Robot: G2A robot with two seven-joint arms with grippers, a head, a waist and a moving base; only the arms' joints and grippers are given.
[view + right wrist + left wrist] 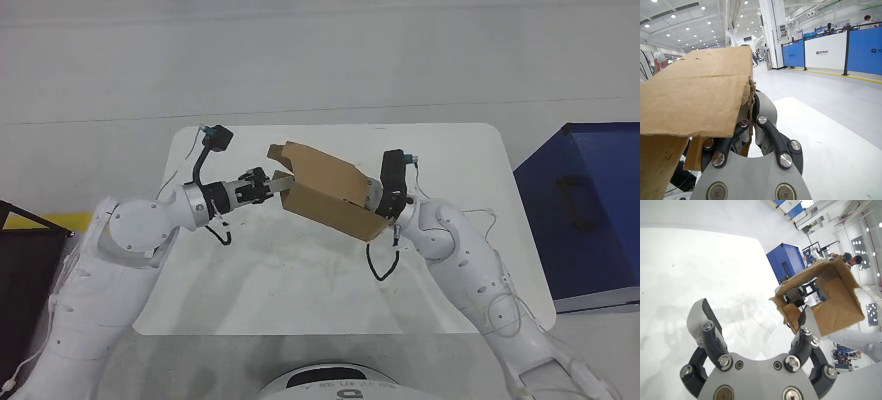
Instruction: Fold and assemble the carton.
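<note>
A brown carton hangs tilted above the white table, opened into a tube with both ends unclosed. My right gripper is shut on the torn wall edge at its right end; in the right wrist view the cardboard sits pinched in the gripper. My left gripper is at the carton's left end, open wide. One of its fingers lies against a lower flap of the carton, the other stands free over the table. Through the tube the right gripper is visible.
A blue cabinet stands just off the table's right edge. A dark frame is at the left, beyond the table. The table's near half is bare white surface.
</note>
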